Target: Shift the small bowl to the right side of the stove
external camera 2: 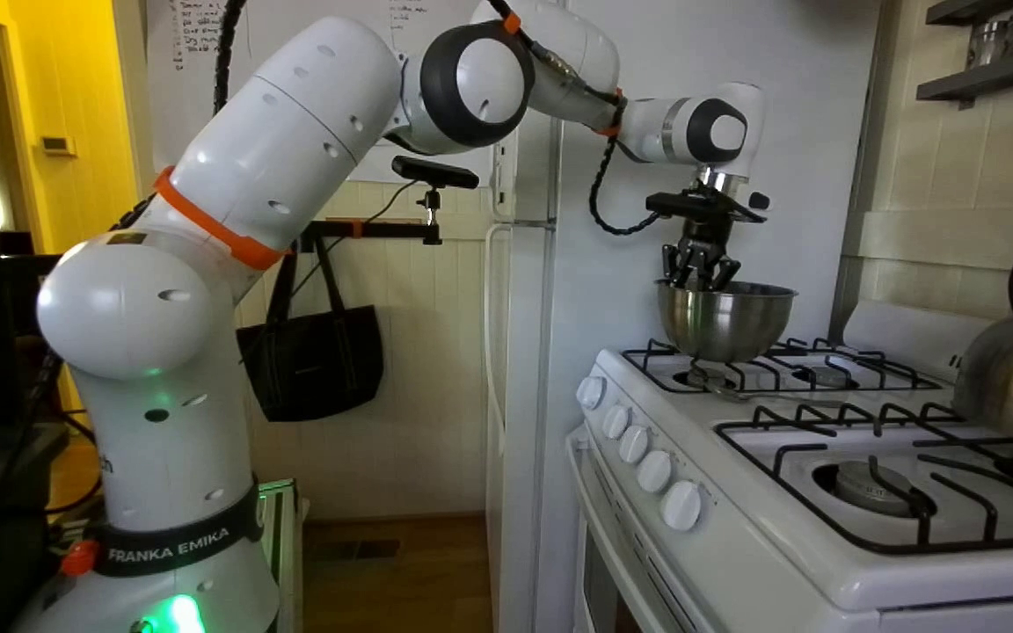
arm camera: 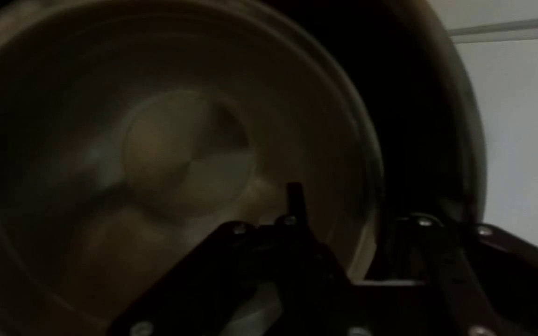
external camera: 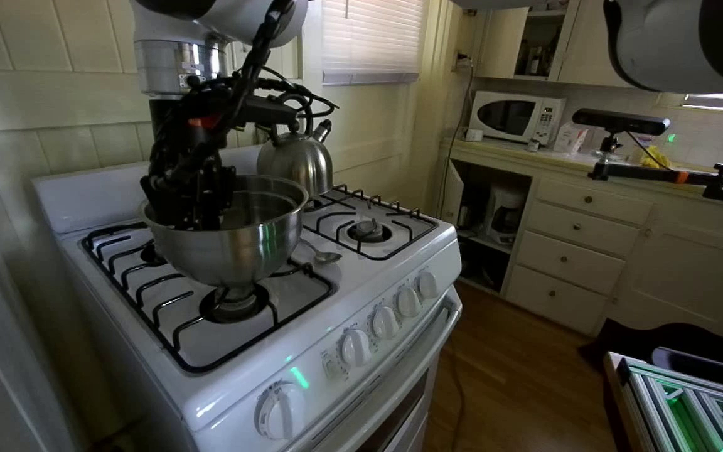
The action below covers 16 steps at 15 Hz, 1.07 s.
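The small bowl (arm camera: 185, 154) sits nested in the large steel pot (external camera 2: 726, 323), near the front corner of the stove (external camera: 361, 285) on the refrigerator (external camera 2: 612, 290) side. The gripper (arm camera: 362, 212) stands astride the small bowl's rim, fingers well parted — one inside the bowl, one seemingly between bowl and pot — and appears to hold nothing. The best course is probably to close on that rim alone, clear of the pot's, then rise straight before crossing toward the opposite side edge. The wrist view is too dark to show fingertip depth, and cuts off the bowl's far rim.
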### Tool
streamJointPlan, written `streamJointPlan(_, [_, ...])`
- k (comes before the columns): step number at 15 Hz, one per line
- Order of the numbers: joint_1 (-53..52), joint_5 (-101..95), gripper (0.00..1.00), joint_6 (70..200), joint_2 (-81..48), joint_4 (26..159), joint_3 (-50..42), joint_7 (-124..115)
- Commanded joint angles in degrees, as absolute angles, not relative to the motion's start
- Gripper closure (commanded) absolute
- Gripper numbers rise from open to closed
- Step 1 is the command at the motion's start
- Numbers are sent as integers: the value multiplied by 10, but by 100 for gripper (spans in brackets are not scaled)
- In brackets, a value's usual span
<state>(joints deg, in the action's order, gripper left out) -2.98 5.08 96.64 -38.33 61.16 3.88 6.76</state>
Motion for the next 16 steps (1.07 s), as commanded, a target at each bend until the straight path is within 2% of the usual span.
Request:
streamJointPlan(1, [-42,29,91,942,-390,587,32,55])
streamJointPlan(3, [-50,16,100,938,-388,583,29,47])
streamJointPlan(11, [-87,-41,97,873,-385,555,19,-18])
streamJointPlan(16, [-111,-85,97,878,-368,561,4,-65])
